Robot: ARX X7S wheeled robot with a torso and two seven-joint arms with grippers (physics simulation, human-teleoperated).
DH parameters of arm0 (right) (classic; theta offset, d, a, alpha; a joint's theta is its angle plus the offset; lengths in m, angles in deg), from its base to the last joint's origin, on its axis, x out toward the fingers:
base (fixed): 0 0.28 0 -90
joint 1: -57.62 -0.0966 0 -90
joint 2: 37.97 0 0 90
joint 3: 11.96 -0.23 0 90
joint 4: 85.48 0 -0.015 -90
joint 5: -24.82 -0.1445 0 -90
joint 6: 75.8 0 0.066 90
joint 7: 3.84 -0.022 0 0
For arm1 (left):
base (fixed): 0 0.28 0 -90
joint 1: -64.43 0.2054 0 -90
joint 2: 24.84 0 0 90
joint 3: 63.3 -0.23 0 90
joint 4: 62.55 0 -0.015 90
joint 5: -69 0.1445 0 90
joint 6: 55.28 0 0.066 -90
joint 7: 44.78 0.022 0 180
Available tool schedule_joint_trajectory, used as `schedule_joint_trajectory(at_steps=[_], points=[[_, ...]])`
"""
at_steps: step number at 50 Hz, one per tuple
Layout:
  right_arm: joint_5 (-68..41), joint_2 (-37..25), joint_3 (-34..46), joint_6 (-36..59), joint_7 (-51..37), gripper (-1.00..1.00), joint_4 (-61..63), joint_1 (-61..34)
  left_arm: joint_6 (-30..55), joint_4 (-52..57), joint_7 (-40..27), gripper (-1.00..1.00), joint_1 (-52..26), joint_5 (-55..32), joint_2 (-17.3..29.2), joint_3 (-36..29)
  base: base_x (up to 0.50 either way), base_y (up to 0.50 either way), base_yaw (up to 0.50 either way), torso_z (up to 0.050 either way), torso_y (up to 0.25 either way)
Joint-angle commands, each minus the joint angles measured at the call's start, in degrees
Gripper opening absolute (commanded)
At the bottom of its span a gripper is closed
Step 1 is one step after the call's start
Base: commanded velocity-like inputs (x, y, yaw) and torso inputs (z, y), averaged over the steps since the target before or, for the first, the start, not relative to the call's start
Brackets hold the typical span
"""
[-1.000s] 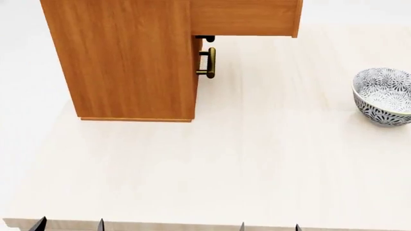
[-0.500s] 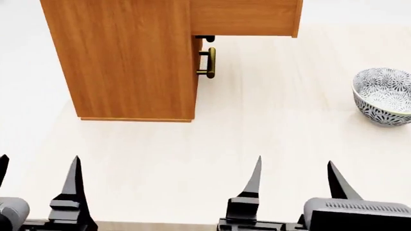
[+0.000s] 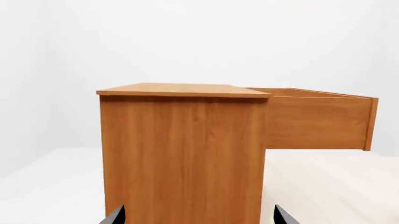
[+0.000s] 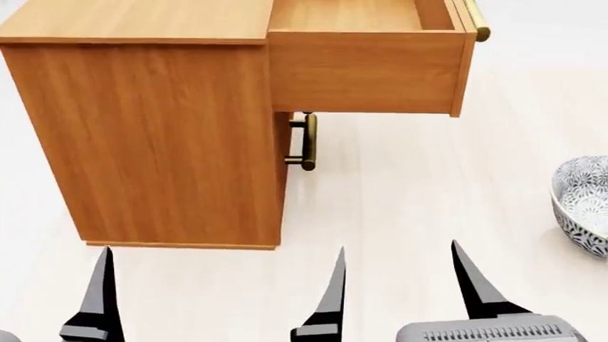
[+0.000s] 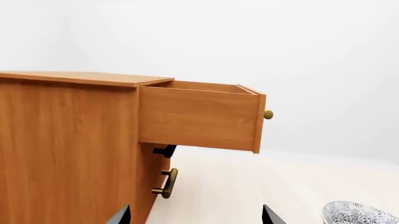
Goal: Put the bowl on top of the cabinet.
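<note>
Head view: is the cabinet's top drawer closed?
No, the top drawer is pulled out from the cabinet, its empty inside visible from above.

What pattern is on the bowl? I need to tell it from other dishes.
The bowl is white with a dense dark grey floral pattern, clearest in the head view.

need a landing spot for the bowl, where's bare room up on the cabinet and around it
The cabinet top, left of the open drawer, is bare wood. The table is free between the cabinet and the bowl. Tightest: under the drawer, by the brass handle. Both end effectors, left and right, are open, empty.
</note>
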Motion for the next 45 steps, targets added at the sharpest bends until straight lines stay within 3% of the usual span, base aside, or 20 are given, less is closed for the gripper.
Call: schedule_joint_trajectory(at_steps=[1, 30, 31, 45], points=[[-0.1, -0.8, 1.6, 0.0, -1.0, 1.0, 0.3, -0.3, -2.0, -0.3, -1.5, 1.0, 1.0, -1.5, 1.7, -0.2, 0.5, 0.0, 0.0, 0.0, 0.0], [1.9, -2.7, 4.9, -1.6, -3.7, 1.0, 0.9, -1.0, -5.0, -1.9, -3.1, 1.0, 1.9, -2.4, 3.9, -1.4, 0.5, 0.0, 0.0, 0.0, 0.001], [-0.8, -2.3, 4.6, 2.7, -3.8, 1.0, 1.2, -2.0, -4.9, -1.6, -3.3, 1.0, 2.0, -2.4, 4.0, -1.5, 0.0, 0.0, 0.0, 0.0, 0.0], [-4.5, -2.9, 1.3, 1.1, -4.1, 1.0, 0.8, -1.9, -5.2, -1.6, -4.5, 1.0, 1.9, -2.9, 5.0, -2.5, 0.0, 0.0, 0.0, 0.0, 0.0]])
